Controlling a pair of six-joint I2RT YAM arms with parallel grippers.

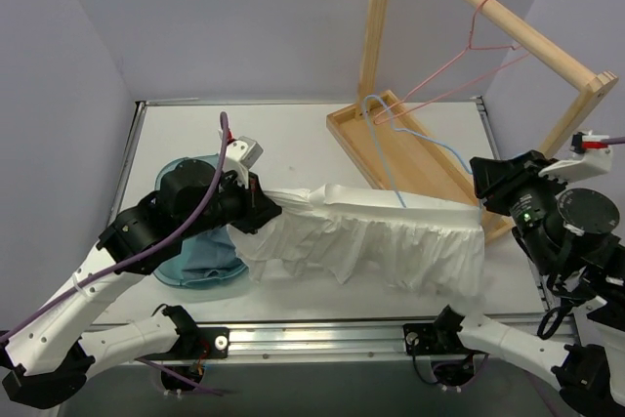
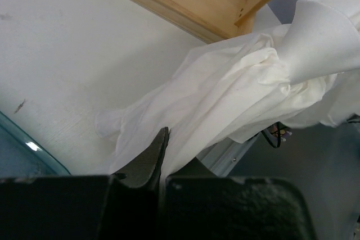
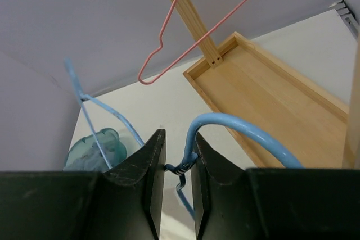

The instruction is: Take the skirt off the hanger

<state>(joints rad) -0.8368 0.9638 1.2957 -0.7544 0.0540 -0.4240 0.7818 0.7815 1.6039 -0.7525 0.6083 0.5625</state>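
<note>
Skirt [image 1: 381, 241] and hanger [image 3: 225, 116] are each held by one arm. The skirt hangs stretched above the white bench [image 1: 293, 134], between the two arms. One end is bunched up in the left claw [image 1: 256, 197], and the other end reaches almost to the right arm. The left claw looks pinched shut on that bunch of cloth. The right claw [image 3: 179, 167] is squeezed onto the twisty neck of the hanger, with its two fingers almost touching around the thin blue wire.

From above, one blue wire arm goes down into the top edge of the skirt. I cannot tell how the cloth is caught on it.

I think the step now is to pull the two apart. To do it well, the right claw should grip hard and stay put, because thin wire can slip or spin. The left claw should pull slowly and straight away from the hanger, above the bench. A sharp tug could snag the thin cloth on the wire tip. It should also steer away from the blue tub [image 1: 176, 271] beside it.
</note>
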